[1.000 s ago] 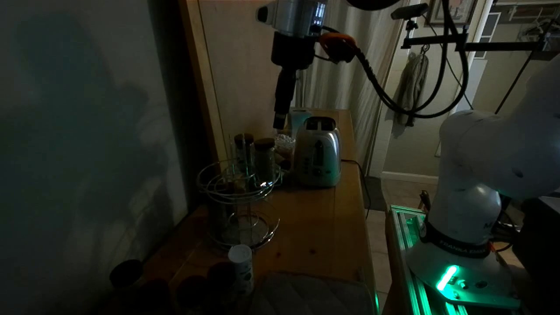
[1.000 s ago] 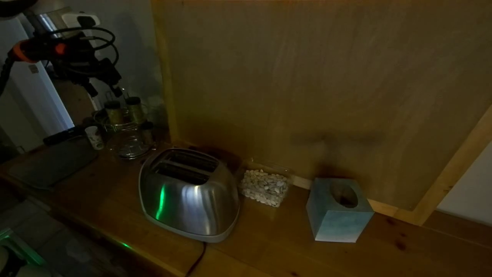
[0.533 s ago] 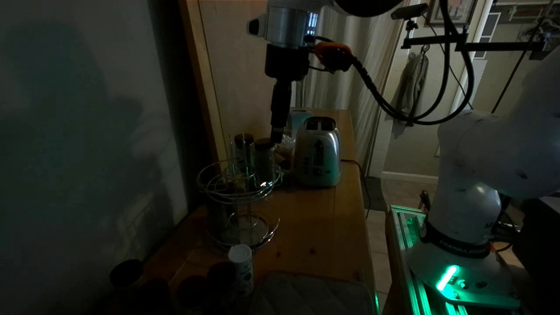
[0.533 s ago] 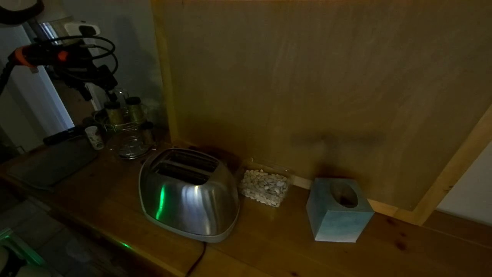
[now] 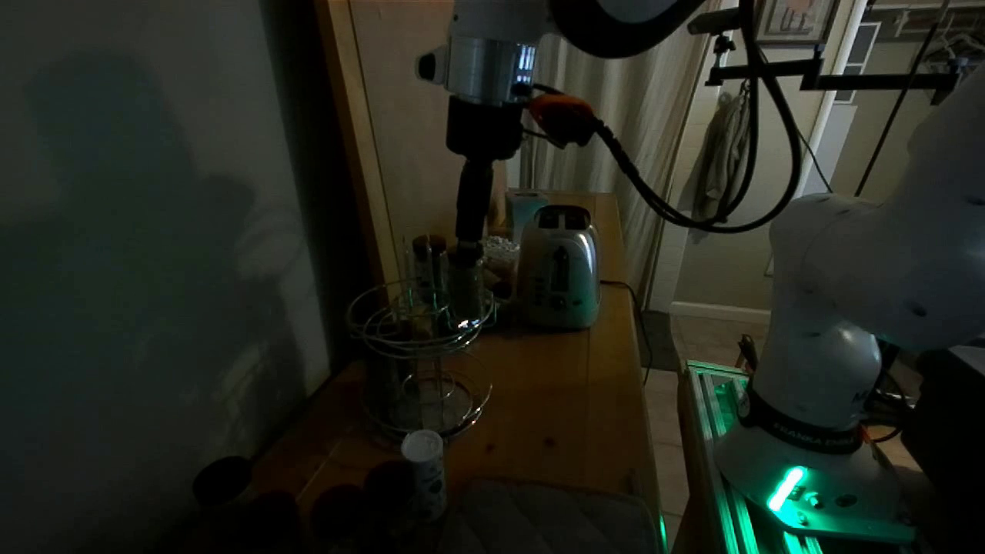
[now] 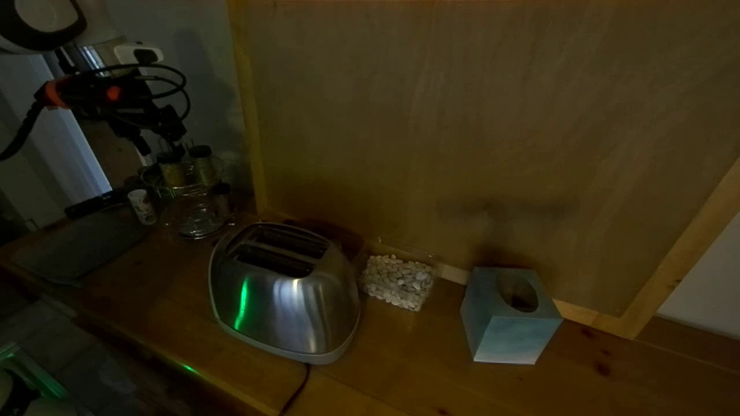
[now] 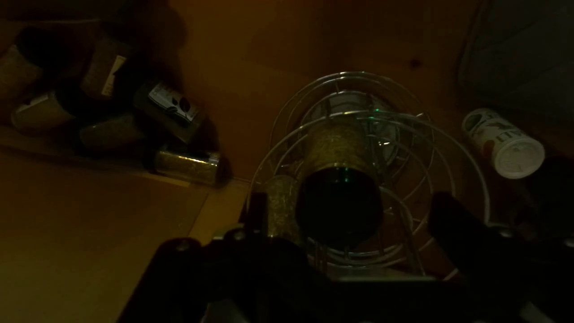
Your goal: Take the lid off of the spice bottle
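A spice bottle (image 7: 337, 143) with a dark round lid (image 7: 339, 208) stands upright in the top tier of a wire rack (image 5: 408, 355). The bottle also shows in both exterior views (image 5: 465, 292) (image 6: 172, 173). My gripper (image 7: 350, 202) is open, its fingers on either side of the lid in the wrist view, with a wider gap at the right finger. In both exterior views the gripper (image 5: 468, 252) (image 6: 159, 148) is at lid height or just above. Contact cannot be told in the dark. A second lidded bottle (image 6: 203, 169) stands close beside it, near one finger.
A toaster (image 5: 559, 269) stands beyond the rack. A white shaker (image 5: 425, 469) and a grey pad (image 5: 546, 515) are at the near side. Several bottles (image 7: 172, 107) lie by the wall. A tub of pebbles (image 6: 399, 281) and a tissue box (image 6: 509, 315) stand farther along.
The gripper has come down from above the rack to the bottle's lid, shifting sideways over it. It is still mostly open but has started to close. The bottles and rack have not moved.
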Controlling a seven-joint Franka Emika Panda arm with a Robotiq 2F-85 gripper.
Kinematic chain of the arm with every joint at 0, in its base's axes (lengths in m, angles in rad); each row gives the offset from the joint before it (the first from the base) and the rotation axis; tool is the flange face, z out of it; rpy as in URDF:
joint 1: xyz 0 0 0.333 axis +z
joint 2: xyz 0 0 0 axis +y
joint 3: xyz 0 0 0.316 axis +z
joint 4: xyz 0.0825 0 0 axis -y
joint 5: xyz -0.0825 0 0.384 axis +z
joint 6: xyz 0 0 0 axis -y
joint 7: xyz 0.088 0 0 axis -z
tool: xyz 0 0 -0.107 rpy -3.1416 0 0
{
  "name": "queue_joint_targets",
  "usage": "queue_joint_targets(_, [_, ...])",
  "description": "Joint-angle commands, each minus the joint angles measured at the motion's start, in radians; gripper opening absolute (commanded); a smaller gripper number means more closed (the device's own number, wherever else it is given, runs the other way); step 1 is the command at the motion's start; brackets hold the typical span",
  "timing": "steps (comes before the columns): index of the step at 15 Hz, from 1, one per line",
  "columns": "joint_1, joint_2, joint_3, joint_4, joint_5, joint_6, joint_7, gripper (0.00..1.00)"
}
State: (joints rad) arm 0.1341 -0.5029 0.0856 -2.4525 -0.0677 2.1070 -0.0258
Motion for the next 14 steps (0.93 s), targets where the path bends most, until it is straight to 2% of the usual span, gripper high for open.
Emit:
queue_joint_targets(1, [-0.001, 0.047, -0.002, 0.033, 0.021, 0.014, -0.016, 0.62])
queue_joint_targets(6, [-0.005, 0.065, -0.002, 0.047, 0.015, 0.014, -0.019, 0.26])
queue_joint_targets(14, [-0.011, 0.049, -0.005, 0.057, 0.006, 0.012, -0.019, 0.24])
